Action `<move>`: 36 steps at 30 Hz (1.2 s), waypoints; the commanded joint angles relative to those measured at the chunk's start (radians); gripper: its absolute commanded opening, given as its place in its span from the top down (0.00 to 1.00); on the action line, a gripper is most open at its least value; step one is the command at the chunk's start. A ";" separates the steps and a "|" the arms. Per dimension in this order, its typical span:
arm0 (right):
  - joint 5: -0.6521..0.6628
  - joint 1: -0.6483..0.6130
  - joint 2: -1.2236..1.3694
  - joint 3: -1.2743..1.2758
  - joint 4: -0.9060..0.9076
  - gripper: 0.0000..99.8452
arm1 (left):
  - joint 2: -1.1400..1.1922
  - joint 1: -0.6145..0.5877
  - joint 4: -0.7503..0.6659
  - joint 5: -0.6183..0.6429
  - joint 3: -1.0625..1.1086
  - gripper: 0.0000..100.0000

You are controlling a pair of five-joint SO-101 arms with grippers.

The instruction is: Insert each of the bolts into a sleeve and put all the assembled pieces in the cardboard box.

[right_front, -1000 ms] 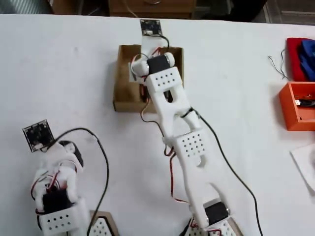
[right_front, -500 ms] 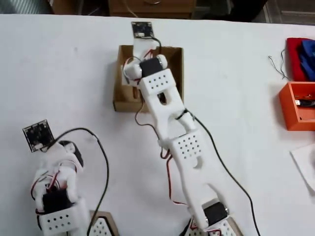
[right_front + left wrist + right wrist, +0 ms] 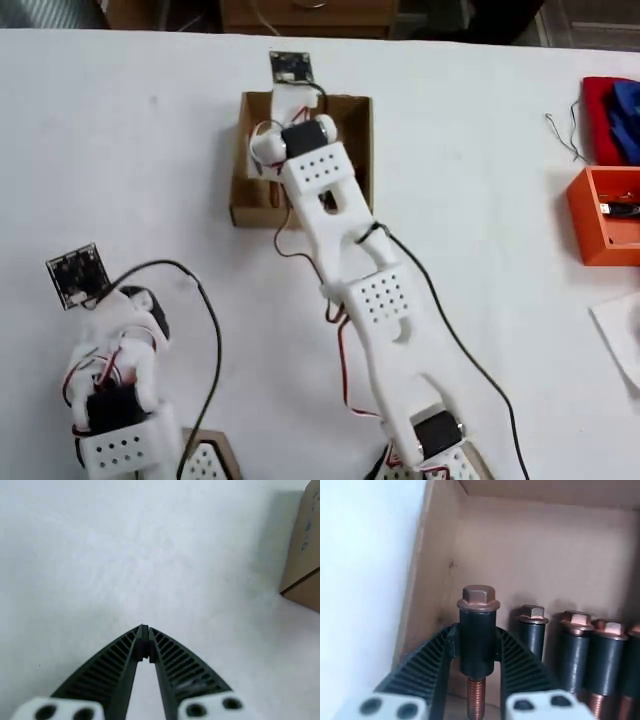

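Gripping a sleeved bolt upright in the right hand, inside the box beside its side wall; likely calling for lowering straight, staying apart from the neighbouring pieces, loosening only once seated.

Bright, even light across white table; dimmer, soft-shadowed interior of cardboard box, rt wrist.

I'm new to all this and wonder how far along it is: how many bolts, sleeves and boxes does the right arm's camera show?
Cardboard box: 1
Bolts: 5, one held in the right tool, four standing in the box, the last cut off at the edge
Sleeves: 5, one around each bolt
Total: 11
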 commanded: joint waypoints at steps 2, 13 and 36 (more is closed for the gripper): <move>-0.008 0.012 -0.021 -0.002 -0.024 0.98 | -0.014 0.005 0.005 -0.005 0.021 0.97; -0.015 0.013 0.058 -0.009 -0.041 0.98 | -0.012 0.005 0.005 -0.005 0.021 0.97; -0.015 0.013 0.104 -0.002 -0.045 0.98 | -0.012 0.005 0.005 -0.005 0.021 0.97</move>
